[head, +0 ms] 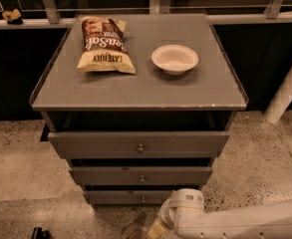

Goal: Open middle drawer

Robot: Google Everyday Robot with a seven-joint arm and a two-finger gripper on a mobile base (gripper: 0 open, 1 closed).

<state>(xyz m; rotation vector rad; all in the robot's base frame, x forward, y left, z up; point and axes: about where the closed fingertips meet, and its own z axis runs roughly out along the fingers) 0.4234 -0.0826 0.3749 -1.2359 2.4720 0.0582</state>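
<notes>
Gripper (154, 229) sits low, beneath the worktop's front edge; apart or together, cannot tell. Middle drawer (141, 176) is the second front down. Risk: catching the nearer bottom drawer knob (143, 199) instead.

A brown chip bag (104, 46) lies flat on the grey cabinet top (135, 91). A white bowl (174, 59) sits near it.

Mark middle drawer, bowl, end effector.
middle drawer (175, 176): camera view, front panel, right half.
bowl (174, 58): camera view, inner base.
end effector (153, 229): camera view, its tip, at bottom centre of view.
</notes>
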